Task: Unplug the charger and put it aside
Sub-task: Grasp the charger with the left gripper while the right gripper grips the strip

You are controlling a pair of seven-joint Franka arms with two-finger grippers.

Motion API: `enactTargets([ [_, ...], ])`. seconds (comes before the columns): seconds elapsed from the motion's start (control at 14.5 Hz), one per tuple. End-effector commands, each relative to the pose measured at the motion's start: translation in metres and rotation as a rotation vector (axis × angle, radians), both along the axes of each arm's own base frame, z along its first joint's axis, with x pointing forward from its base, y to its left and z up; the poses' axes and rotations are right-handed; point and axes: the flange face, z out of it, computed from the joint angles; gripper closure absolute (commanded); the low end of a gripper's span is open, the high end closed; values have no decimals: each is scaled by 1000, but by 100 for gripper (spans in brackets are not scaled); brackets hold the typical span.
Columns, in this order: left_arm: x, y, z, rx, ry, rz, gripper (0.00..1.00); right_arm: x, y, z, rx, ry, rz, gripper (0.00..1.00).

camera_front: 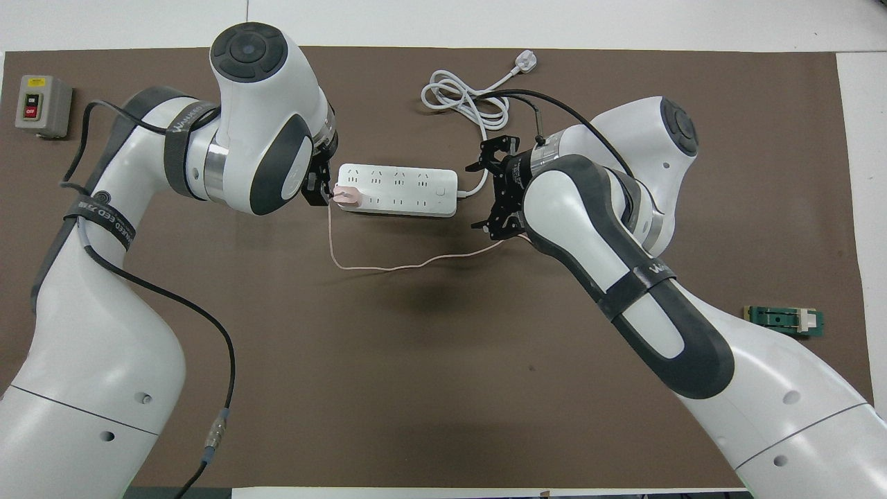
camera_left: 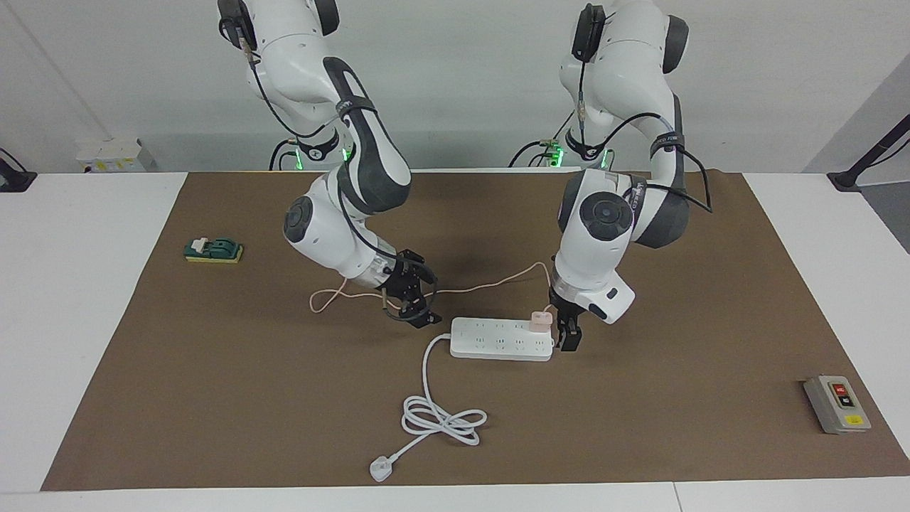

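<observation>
The pale pink charger (camera_left: 540,320) is plugged into the white power strip (camera_left: 501,340) at the end toward the left arm. Its thin pink cable (camera_left: 490,284) runs toward the robots and loops under the right arm. My left gripper (camera_left: 565,334) is low at that end of the strip, right beside the charger. In the overhead view the left gripper (camera_front: 320,187) meets the charger (camera_front: 346,196) on the strip (camera_front: 398,190). My right gripper (camera_left: 416,313) is open and empty, just off the strip's cord end; it also shows in the overhead view (camera_front: 493,187).
The strip's thick white cord (camera_left: 441,419) coils farther from the robots and ends in a white three-pin plug (camera_left: 380,469). A grey switch box (camera_left: 837,403) sits toward the left arm's end. A green block (camera_left: 213,249) sits toward the right arm's end. A brown mat (camera_left: 284,398) covers the table.
</observation>
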Motion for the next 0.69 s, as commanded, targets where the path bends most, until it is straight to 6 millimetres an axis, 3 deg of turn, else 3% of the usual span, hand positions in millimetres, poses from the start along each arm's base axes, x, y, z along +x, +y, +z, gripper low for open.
enactTargets([
  [0.0, -2, 8, -2, -9, -12, 24, 0, 16, 9, -19, 15, -16, 30, 0],
  [0.14, 2, 20, -3, -3, -9, 28, 0, 11, 31, -26, 19, -48, 58, 0],
  [0.48, 2, 33, -9, -1, -6, 24, 0, 23, 47, -55, 19, -77, 10, 0],
  [0.62, -8, 30, -19, 1, 0, 18, 0, 22, 54, -55, 17, -78, 26, 0],
])
